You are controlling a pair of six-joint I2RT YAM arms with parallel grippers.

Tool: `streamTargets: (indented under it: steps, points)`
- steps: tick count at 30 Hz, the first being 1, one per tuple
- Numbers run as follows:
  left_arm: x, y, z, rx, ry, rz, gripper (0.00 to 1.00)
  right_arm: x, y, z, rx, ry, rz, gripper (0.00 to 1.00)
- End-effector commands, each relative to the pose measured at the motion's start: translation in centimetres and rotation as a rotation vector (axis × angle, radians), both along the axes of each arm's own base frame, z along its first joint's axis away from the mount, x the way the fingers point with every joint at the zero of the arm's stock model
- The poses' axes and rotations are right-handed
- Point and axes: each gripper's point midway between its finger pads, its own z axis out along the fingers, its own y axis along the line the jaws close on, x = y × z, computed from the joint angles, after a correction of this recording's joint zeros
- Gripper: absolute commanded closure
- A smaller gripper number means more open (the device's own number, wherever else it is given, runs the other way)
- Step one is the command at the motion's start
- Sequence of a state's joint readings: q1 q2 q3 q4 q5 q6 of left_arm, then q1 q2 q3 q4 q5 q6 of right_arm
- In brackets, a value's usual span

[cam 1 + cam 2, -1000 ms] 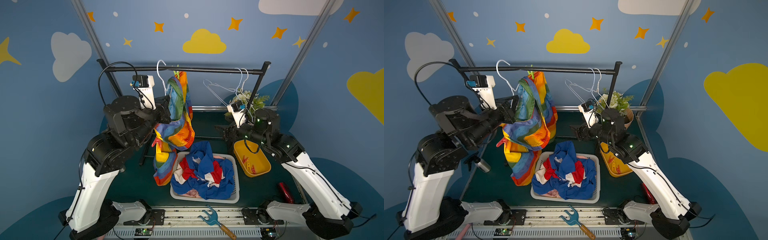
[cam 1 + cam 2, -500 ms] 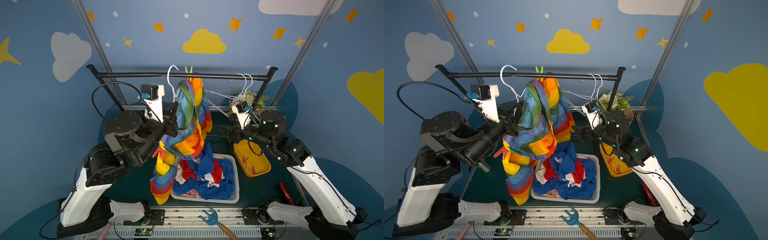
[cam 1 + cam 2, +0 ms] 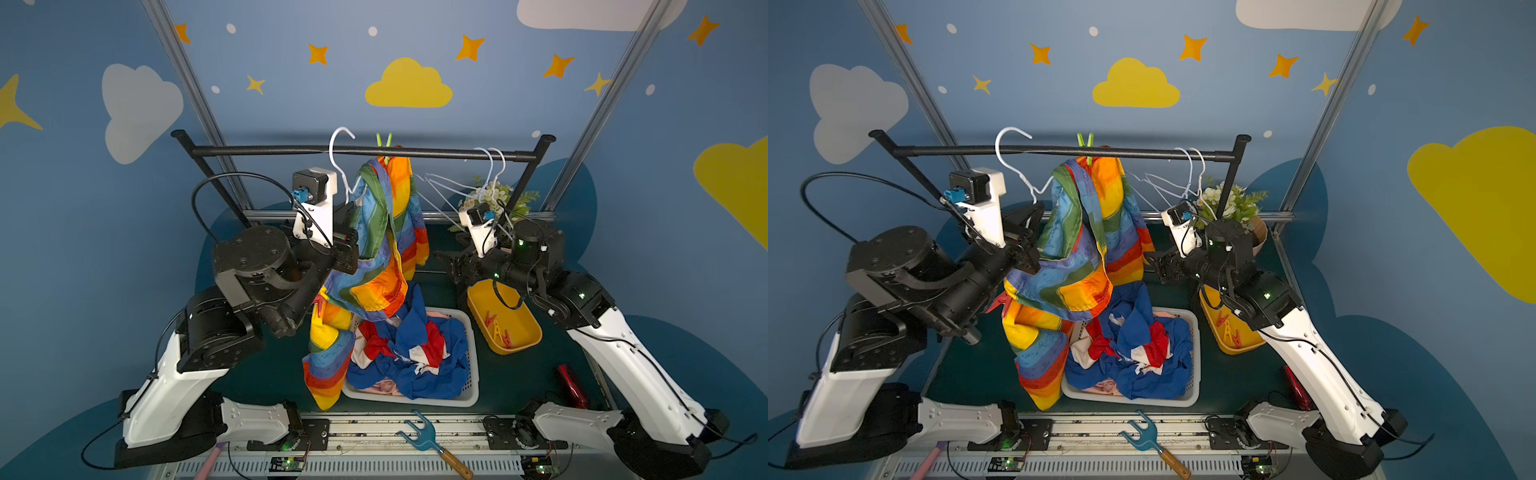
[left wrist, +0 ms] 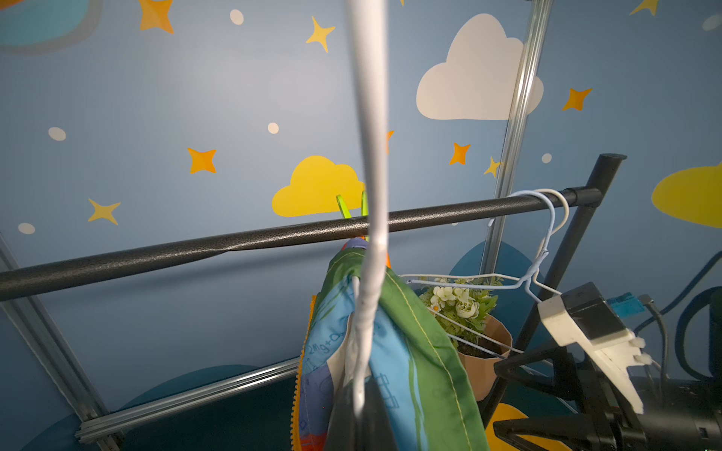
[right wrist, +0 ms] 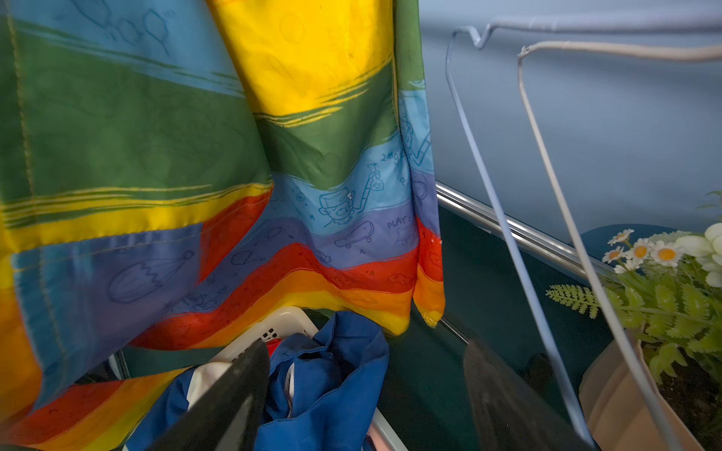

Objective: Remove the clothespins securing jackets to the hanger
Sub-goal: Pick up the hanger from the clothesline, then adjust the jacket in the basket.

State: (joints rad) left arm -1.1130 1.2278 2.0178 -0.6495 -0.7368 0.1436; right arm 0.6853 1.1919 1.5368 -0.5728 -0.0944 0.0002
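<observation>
**Green clothespin (image 3: 384, 140) stays pinned to the rainbow-striped jacket (image 3: 384, 232)**

Compared with a second ago, the left arm has pushed its wrist rightward. The jacket has swung with it and now hangs in front of more of the basket. The black rail (image 3: 270, 150) shows wider and lower in both top views. Little has changed over the last half second, and the right arm sits where it was.

The left gripper (image 4: 361, 394) is clenched on the wire of the white hanger (image 4: 369, 117) below the hook, with the jacket's collar folded around it. Whether the hook bears on the rail cannot be told. The clothespin bites the jacket's orange top fold near the rail's middle, its legs sticking up past the rail.

The jacket's lower sleeve hangs past the left rim of the white basket (image 3: 471, 374). The basket stands at the middle of the table's (image 3: 266, 374) front edge and holds the blue, white and red jacket (image 3: 419, 332) over a bit of pink jacket (image 3: 384, 386).

The right gripper (image 5: 365, 343) is released, fingers wide with nothing between them, near the rainbow cloth's right side. Toward the table's right edge, red clothespins (image 3: 496, 326) lie in the yellow tray (image 3: 525, 332). Two bare wire hangers (image 3: 492, 166) hang at the rail's right end.
</observation>
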Motion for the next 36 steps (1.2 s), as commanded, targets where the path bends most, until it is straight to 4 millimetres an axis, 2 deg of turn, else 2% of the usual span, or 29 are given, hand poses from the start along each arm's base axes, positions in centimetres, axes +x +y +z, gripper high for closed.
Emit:
streamTargets:
  steps: [1, 5, 15, 23, 27, 31, 33, 36]
  points:
    - [-0.3, 1.9, 3.4, -0.131, -0.087, 0.043, 0.96, 0.1, -0.2, 0.7, 0.018, -0.008, -0.009, 0.2]
    - [0.7, 1.7, 2.4, -0.115, -0.06, 0.052, 0.96, 0.2, -0.3, 0.6, 0.019, -0.007, -0.012, 0.2]
    - [4.8, 2.5, -1.1, -0.129, 0.07, 0.092, 0.96, 0.4, -0.5, 0.2, 0.014, 0.006, -0.017, 0.2]
    - [6.3, 2.4, -3.5, -0.118, 0.155, 0.091, 0.96, 0.7, -0.6, -0.2, 0.02, 0.022, -0.017, 0.2]
    - [4.7, 2.3, -3.3, -0.171, 0.161, 0.031, 0.96, 0.7, -0.8, -0.5, 0.016, 0.029, -0.021, 0.2]
    - [2.1, 0.5, -2.8, -0.109, 0.096, 0.008, 0.96, 0.9, -0.9, -0.7, 0.01, 0.032, -0.031, 0.2]
    - [1.3, -0.7, -3.0, -0.071, 0.09, -0.004, 0.96, 0.9, -0.9, -0.4, 0.007, 0.033, -0.033, 0.2]
    - [0.5, -1.4, -2.9, -0.042, 0.062, 0.019, 0.96, 0.6, -0.9, 0.8, 0.026, 0.04, -0.029, 0.23]
